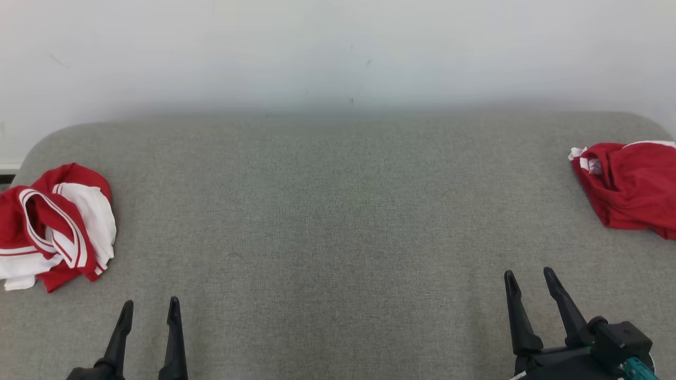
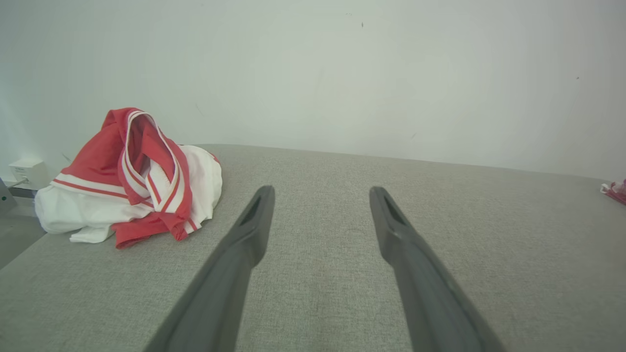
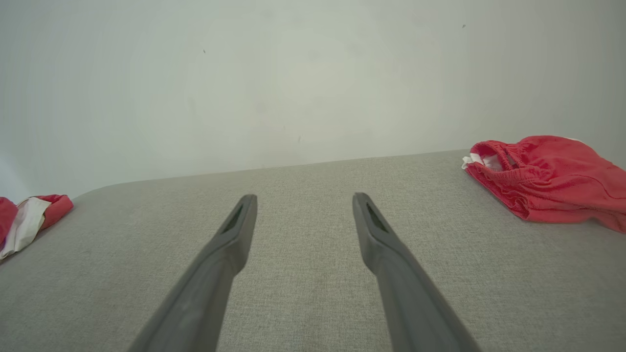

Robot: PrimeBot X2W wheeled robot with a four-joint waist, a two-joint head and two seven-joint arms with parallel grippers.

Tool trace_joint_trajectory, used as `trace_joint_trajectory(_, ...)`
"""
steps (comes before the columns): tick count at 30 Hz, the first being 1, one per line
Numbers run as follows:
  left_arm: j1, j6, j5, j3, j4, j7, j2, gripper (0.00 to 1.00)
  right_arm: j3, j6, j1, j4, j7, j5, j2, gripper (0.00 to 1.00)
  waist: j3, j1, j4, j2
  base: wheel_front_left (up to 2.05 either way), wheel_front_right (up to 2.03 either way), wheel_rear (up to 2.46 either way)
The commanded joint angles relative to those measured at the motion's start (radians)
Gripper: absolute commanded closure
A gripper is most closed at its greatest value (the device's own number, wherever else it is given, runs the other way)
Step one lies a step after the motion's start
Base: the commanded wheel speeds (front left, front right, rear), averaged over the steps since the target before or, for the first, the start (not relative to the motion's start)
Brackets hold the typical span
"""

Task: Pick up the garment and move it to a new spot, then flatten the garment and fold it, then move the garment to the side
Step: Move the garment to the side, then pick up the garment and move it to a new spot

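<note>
Red-and-white garment (image 1: 58, 227) is seen lying crumpled in a heap, ahead of the left gripper (image 1: 150, 311) and off to its left, well apart from the fingertips and untouched. The left gripper's two fingers are spread wide with nothing between them, above the grey padded surface (image 1: 338, 221). The right gripper (image 1: 529, 274) is likewise spread wide and empty, and bare grey cloth is seen between and beyond its fingers in the right wrist view. A second piece, a plain red garment (image 1: 628, 184), is found ahead of the right gripper and out to its right, also untouched. It lies flatter than the heap, though whether it has been properly folded cannot be told.

Work on the crumpled piece is judged not to have been started: no lift, no shift to a fresh spot, no flattening and no fold can be read from how it lies. All steps are therefore taken as left to do for it. The wide bare stretch ahead of and between the two grippers is judged the likely place for spreading it out. A reach by the left gripper, forward and leftward, would be called for first, with a pinch taken on a raised fold. Which of the two pieces is meant by the task cannot be settled with certainty, but the heap is thought the more probable.
</note>
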Motion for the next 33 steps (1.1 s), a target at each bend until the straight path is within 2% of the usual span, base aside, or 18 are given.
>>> trace_joint_trajectory(1,0.017,-0.001,-0.006,0.001,0.005,0.000,0.000,0.00,-0.010,-0.003,0.018,-0.007,-0.004,-0.010,0.007,0.00,-0.018,0.0002,-0.004,0.0001,0.00,0.00,0.00)
trace_joint_trajectory(12,0.043,0.002,0.012,0.004,0.023,0.000,-0.002,0.00,-0.008,-0.003,0.057,-0.007,0.002,-0.035,0.027,0.00,-0.058,0.0002,-0.022,0.0001,0.00,0.00,0.00)
trace_joint_trajectory(33,0.032,-0.011,0.023,0.008,0.033,0.000,-0.002,0.00,0.000,-0.003,0.059,0.016,-0.001,-0.022,0.032,0.00,-0.063,0.0002,-0.015,0.0001,0.00,0.00,0.00)
